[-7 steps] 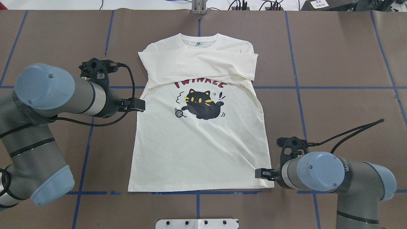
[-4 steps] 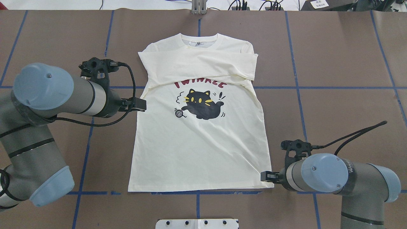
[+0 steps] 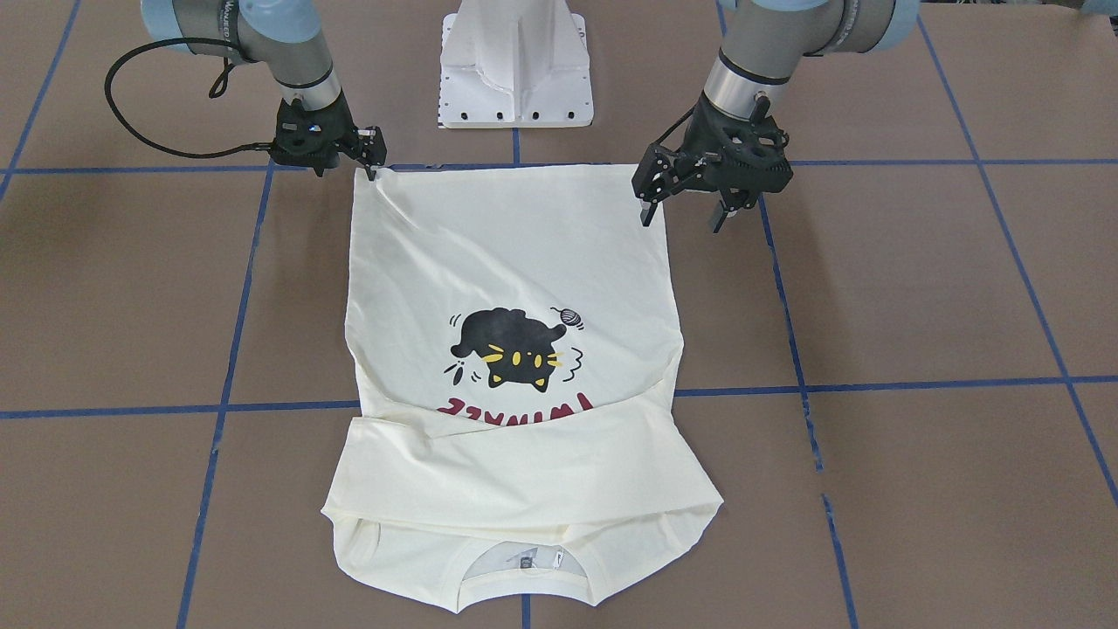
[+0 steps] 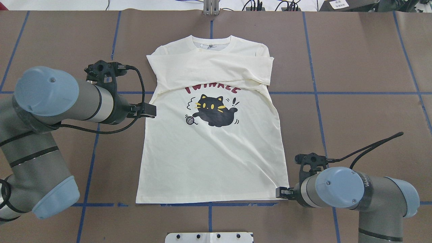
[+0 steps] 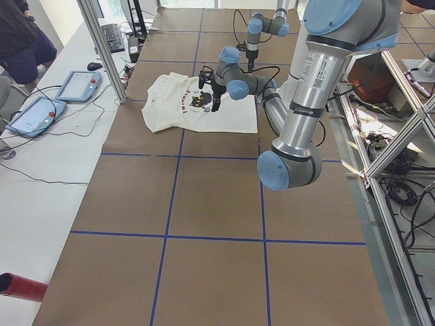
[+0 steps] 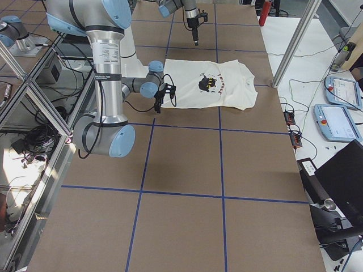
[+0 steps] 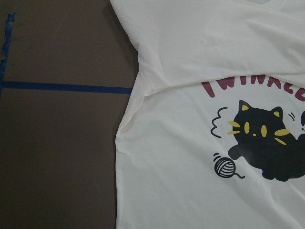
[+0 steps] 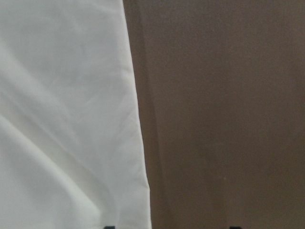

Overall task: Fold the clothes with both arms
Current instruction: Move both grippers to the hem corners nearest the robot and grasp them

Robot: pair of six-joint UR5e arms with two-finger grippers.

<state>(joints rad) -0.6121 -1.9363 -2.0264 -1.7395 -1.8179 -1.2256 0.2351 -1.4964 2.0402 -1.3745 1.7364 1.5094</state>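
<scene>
Two spread grippers flank the T-shirt [image 4: 209, 162], flat and print-up on the table [image 4: 354, 67].
Nearest, the right gripper [image 4: 279, 193] has slid back to the hem corner, jaws apart; farther, the left gripper [image 3: 683, 218], likewise spread, has stayed by the shirt's side.

Cream cat-print T-shirt [image 4: 212, 162], flat, print side up, both sleeves [image 4: 209, 69] folded across the chest

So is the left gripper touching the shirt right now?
Apart. In the exterior right view the left gripper hangs clear above the shirt, with brown table showing between them.
</scene>
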